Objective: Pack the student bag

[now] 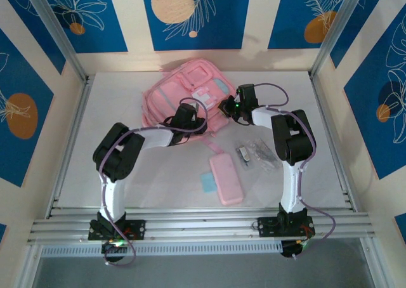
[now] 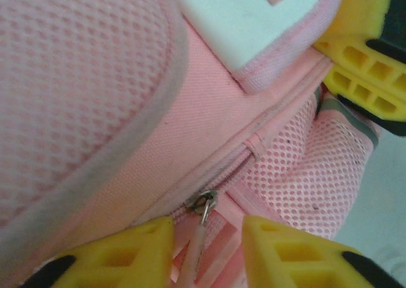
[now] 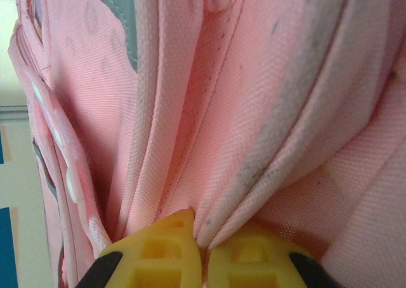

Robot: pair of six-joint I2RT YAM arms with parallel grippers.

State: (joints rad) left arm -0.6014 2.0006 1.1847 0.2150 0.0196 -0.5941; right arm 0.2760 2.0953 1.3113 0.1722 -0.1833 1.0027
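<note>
The bag point(image 1: 189, 91) lay flat at the far middle of the table point(image 1: 158, 174); the right claw point(image 3: 203, 245) sat at the bag's right edge, pinched tight on its fabric; the left claw point(image 2: 206, 240) hung at the bag's near edge, jaws apart and holding nothing, the zip pull point(image 2: 204, 205) dangling in the gap; the zip point(image 2: 241, 158) ran slantwise away from it, so I'd judge the left arm best placed to close and drag.
</note>
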